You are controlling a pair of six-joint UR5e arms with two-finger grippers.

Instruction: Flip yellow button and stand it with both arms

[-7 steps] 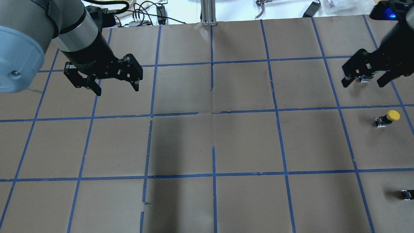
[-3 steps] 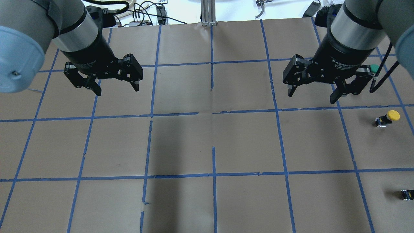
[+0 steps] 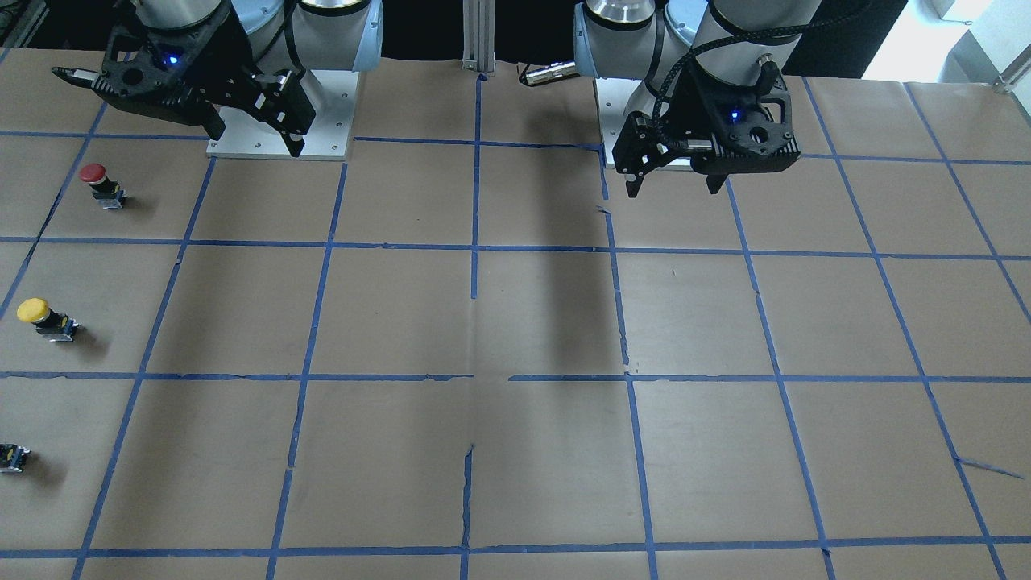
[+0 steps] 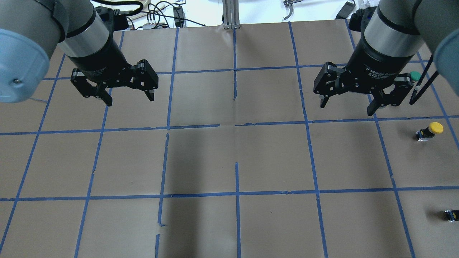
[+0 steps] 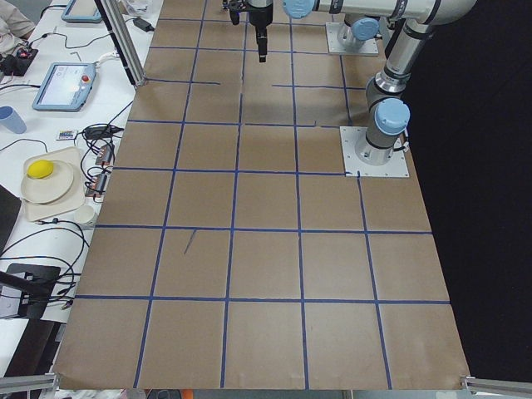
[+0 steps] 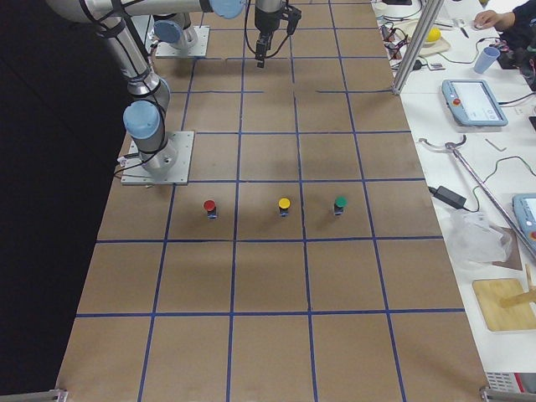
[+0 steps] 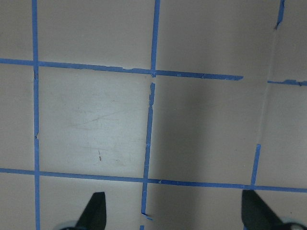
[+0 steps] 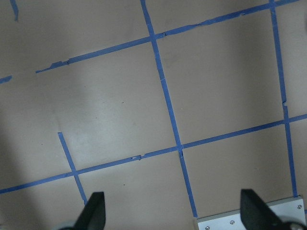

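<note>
The yellow button [image 4: 430,131] sits on the desk [image 4: 272,157] on the robot's right, well in from that edge, inside one square of the blue tape grid [image 4: 237,179]. It appears to stand on its black body, cap up. Seen from the right end, it is the middle of a row of three: the red button [image 6: 209,207] is on the robot's side and the green button [image 6: 339,203] on the far side, each apart from the next. Nothing touches the yellow button. The right gripper [image 4: 346,109] hangs above the desk, beyond the yellow button and toward the desk's middle, clear of it. Its jaws are apart with nothing between them. Its wrist camera shows two fingertips [image 8: 96,211] over brown paper and tape lines, and a corner of a metal base plate [image 8: 249,223]. The green cap shows just behind this gripper in the overhead view. The left gripper [image 4: 130,101] hangs over the opposite half of the desk, well apart from all three buttons. Its jaws are apart and empty, with bare paper below. A blue light [image 3: 734,115] glows on it.
</note>
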